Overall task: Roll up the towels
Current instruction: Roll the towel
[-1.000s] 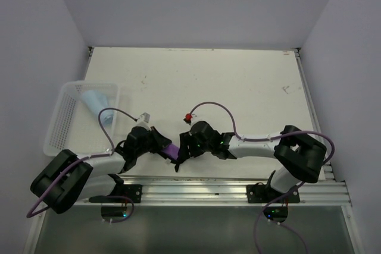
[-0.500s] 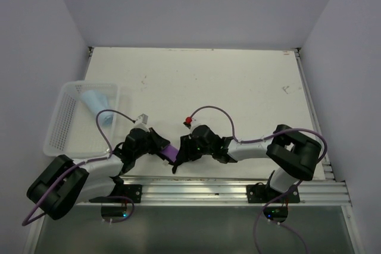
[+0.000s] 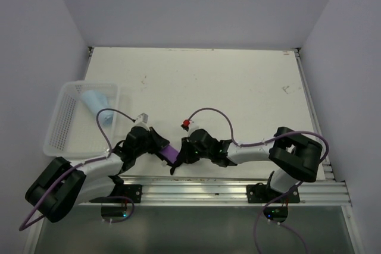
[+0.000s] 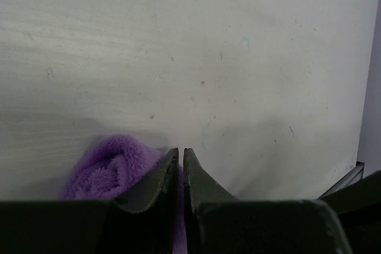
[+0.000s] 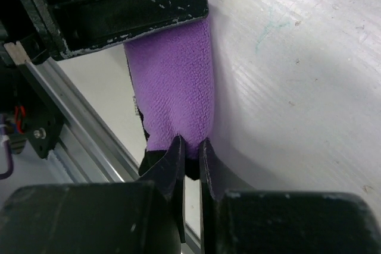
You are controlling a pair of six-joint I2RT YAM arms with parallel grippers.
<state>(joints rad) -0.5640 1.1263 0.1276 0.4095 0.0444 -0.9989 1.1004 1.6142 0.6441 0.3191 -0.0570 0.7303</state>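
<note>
The dark towel (image 3: 171, 153), purple face outward, is stretched as a narrow strip between my two grippers near the table's front edge. In the left wrist view its bunched purple pile (image 4: 107, 168) lies left of my left gripper (image 4: 180, 154), which is shut with purple cloth pinched between its fingers. In the right wrist view the purple strip (image 5: 175, 81) runs down to my right gripper (image 5: 190, 147), shut on its dark end. From above, the left gripper (image 3: 158, 147) and right gripper (image 3: 181, 154) stand close together. The light blue towel (image 3: 95, 102) lies rolled in the basket.
A white mesh basket (image 3: 59, 129) sits at the table's left edge. An aluminium rail (image 3: 226, 187) runs along the front edge just below the grippers. Purple cables loop over both arms. The left gripper's body (image 5: 119, 10) fills the top of the right wrist view.
My right gripper has closed on the dark end of the purple strip, and its arm has shifted slightly left. The left gripper has kept its hold.
</note>
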